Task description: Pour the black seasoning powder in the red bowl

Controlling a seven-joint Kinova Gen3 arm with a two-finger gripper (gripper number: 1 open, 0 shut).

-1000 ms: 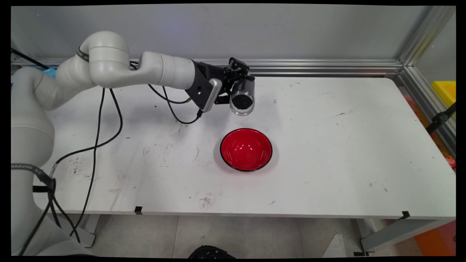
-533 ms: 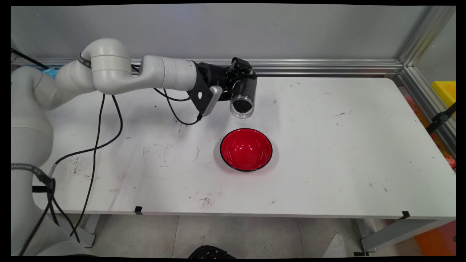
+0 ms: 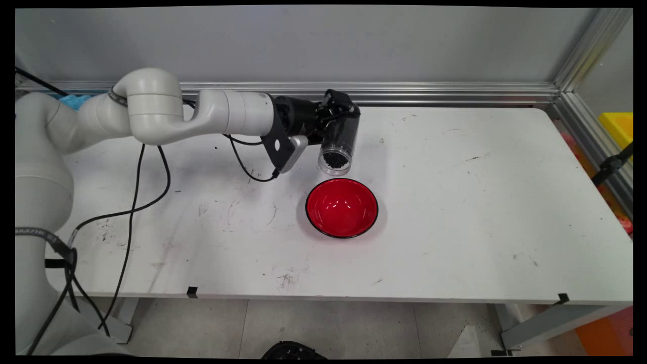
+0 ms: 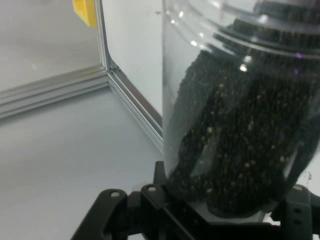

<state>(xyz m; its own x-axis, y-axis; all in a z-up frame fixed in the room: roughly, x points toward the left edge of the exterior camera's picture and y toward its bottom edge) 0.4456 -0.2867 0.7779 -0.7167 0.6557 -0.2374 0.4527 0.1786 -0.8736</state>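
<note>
Just jar (image 3: 339, 136) mouth behind bowl (image 3: 341, 208) rim

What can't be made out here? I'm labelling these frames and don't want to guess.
- Gripper fingers: in the main view the clear jar of black grains covers them; in the hand view the jar fills the right half of the frame.
- Red bowl: absent from the hand view.
- Whether any grains have landed in the bowl: none show; single ones would be too small to see.
- Dark object on the floor: cut off by the bottom edge.
</note>
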